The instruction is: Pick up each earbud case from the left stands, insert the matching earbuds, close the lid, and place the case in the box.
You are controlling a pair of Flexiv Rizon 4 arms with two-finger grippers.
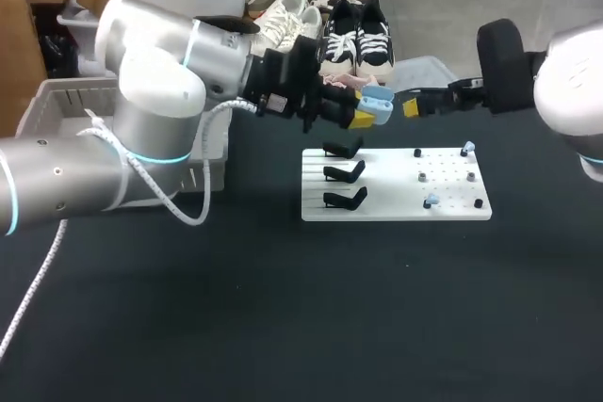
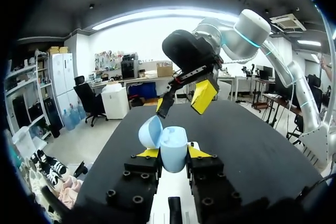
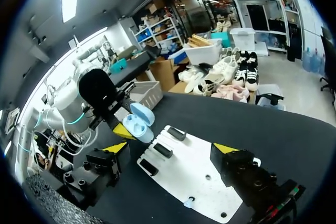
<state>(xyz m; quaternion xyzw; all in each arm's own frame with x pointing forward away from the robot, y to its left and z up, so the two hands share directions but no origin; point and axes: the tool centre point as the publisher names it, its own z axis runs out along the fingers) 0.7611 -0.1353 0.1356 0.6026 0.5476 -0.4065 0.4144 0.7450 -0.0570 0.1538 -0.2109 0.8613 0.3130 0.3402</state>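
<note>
Left gripper, reaching out from the side where the box sat at the desk's left edge, was clenched on the pale blue earbud case. It gripped the base from both sides, so the case was in the air near the middle of the desk's far edge, above the far edge of the white board. The lid hung open to one side. The case seemed to be held up and open so the other arm could reach its sockets. Whether any earbud already sat in it I could not tell.

Just beyond the case, the right gripper faced it with its fingers spread and, as far as showed, nothing between them. It was close to the case but not touching.

Below, three black stands stood in a column along the board's left edge, all bare, so this looked like the last case. Toward the board's right edge were the pegs, and two pale blue earbuds were on them, one at the far right corner and one nearer the front edge. They matched the case in colour and were likely what the right gripper needed next.
</note>
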